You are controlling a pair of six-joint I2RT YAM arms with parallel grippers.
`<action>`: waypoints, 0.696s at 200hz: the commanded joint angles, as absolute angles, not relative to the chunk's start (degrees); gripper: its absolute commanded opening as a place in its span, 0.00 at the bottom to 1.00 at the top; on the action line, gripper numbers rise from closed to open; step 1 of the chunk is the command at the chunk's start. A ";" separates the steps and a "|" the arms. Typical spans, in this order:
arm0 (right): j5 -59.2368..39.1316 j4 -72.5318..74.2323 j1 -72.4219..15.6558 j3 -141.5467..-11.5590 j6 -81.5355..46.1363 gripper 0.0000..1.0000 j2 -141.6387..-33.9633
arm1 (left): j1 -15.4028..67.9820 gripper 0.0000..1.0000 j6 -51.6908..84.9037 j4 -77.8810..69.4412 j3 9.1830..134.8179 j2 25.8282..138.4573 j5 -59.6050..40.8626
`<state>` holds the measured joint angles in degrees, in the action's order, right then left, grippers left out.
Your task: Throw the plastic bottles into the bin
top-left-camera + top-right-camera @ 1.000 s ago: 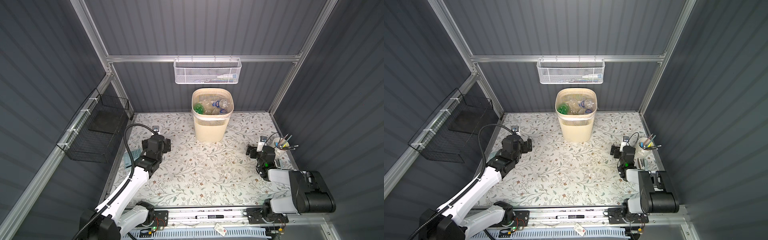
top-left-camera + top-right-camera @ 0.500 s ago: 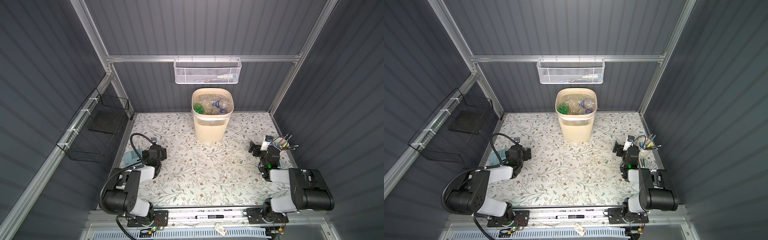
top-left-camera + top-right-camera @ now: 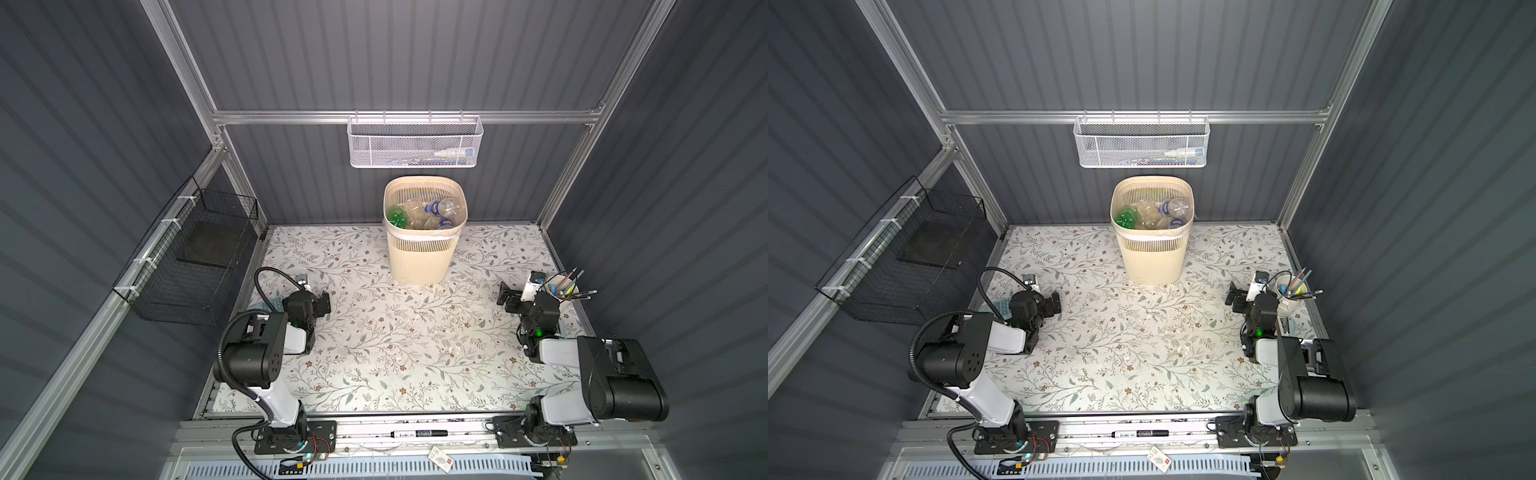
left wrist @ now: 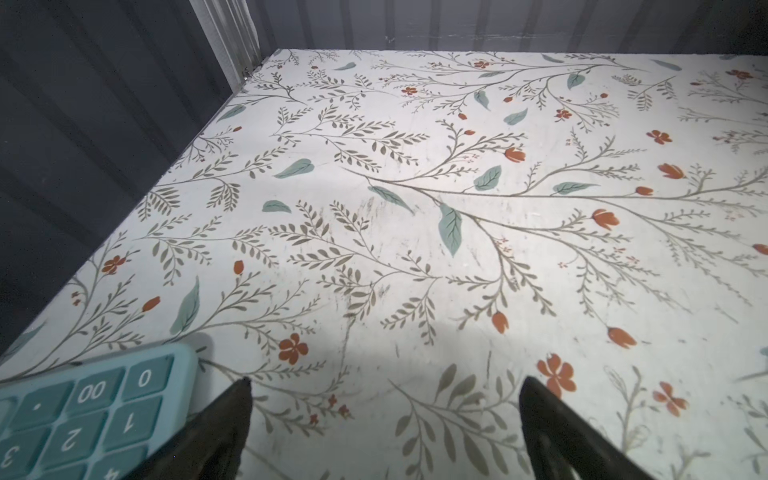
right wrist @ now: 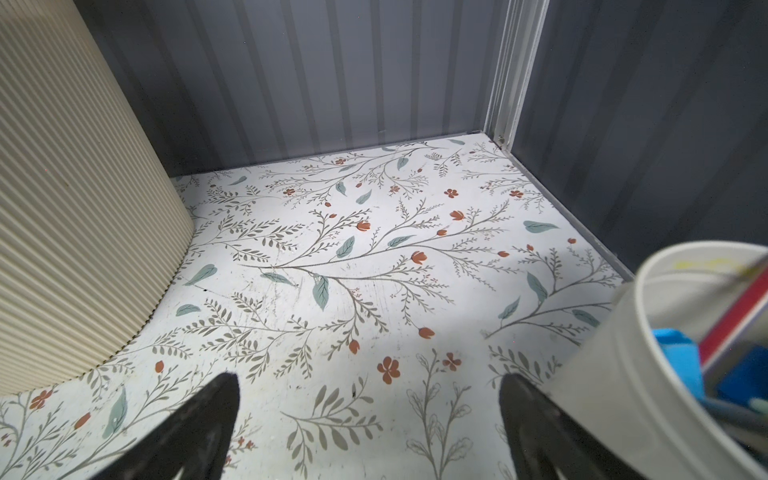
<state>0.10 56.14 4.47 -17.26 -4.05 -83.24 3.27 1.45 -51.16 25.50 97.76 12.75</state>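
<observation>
The flowered table (image 3: 374,353) is showing no loose bottles (image 3: 424,212); they are sitting in the far bin (image 3: 419,257). The left gripper (image 4: 386,384) and right gripper (image 5: 370,378) are hanging low, fingers apart, empty. The bottles are probably light, slick and crushable, best gripped mid-body.

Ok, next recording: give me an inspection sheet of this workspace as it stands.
Surface: floral table, scuffed; no bottle seen lying on it.
Job's things: plastic bottles, clear and one green, piled inside the bin, which stands upright by the back wall.
Clutter: teal calculator beside left gripper; white cup of pens beside right gripper; black marker on front rail.
Grippers: both low over the table, fingers open, holding nothing.
Cables: black cable arches over the left arm's wrist; clear of the bin.
Surroundings: white mesh basket on back rail; black wire basket on side wall near left arm.
</observation>
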 commanded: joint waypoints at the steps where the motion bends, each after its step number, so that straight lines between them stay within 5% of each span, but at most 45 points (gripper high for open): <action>1: -0.30 57.22 4.66 -18.19 -4.55 0.99 -83.79 | 3.16 1.00 0.15 -52.83 26.68 98.31 11.54; 139: 0.00 56.95 4.52 -18.24 -4.48 0.99 -83.80 | 3.16 1.00 0.35 -52.32 26.86 98.35 11.51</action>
